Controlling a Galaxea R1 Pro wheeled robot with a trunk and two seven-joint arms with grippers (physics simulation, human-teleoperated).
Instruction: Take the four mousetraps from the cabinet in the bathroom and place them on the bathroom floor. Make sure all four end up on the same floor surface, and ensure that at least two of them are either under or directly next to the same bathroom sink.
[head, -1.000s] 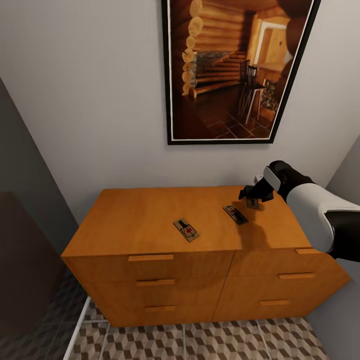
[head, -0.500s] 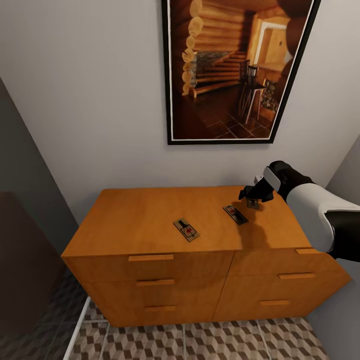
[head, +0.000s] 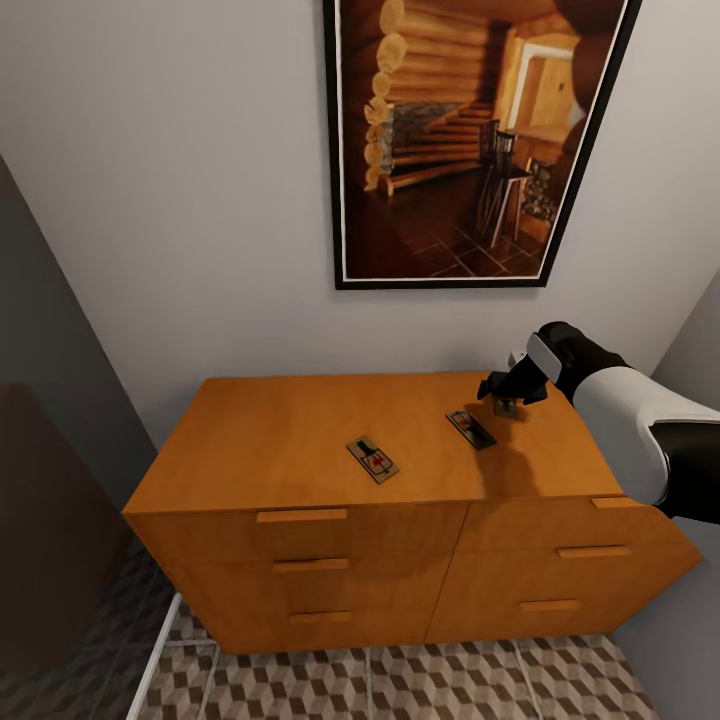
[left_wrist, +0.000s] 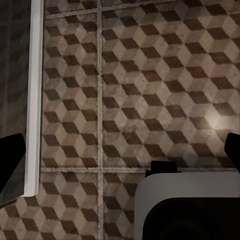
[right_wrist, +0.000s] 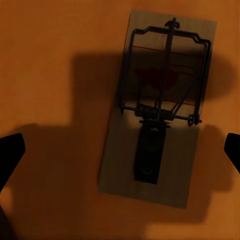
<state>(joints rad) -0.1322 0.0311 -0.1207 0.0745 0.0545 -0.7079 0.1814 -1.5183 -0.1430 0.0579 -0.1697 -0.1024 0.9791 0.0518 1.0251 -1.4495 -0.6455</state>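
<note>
Hovering right gripper (head: 508, 392): at the right of the head frame, above the right rear part of the cabinet top; its dark fingertips (right_wrist: 11, 152) sit at the two side edges of the right wrist frame, so the jaws stand wide apart with nothing between them.
Cabinet (head: 300, 440): orange-brown sideboard filling the lower middle of the head frame, flat top, drawer fronts with slim bar handles, standing against the pale wall.
Mousetrap under the gripper (right_wrist: 160, 105): a tan board with dark wire parts and a red mark, lying flat on the cabinet top, centre-right of the right wrist frame, partly in the gripper's shadow; in the head view a small piece of it shows just below the gripper.
Second mousetrap (head: 470, 429): flat on the cabinet top, right of centre, just left of and below the gripper in the frame.
Third mousetrap (head: 372, 459): flat on the cabinet top near the middle, close to the front edge, well apart from the second.
Bathroom floor (left_wrist: 150, 90): cube-patterned tiles with pale grout lines, also along the bottom of the head frame.
Left gripper (left_wrist: 120, 157): dark fingertips at the two side edges of the left wrist frame, spread wide, empty, over the floor tiles.
Framed picture (head: 470, 140): on the wall, upper right of the head frame, showing a log interior.
</note>
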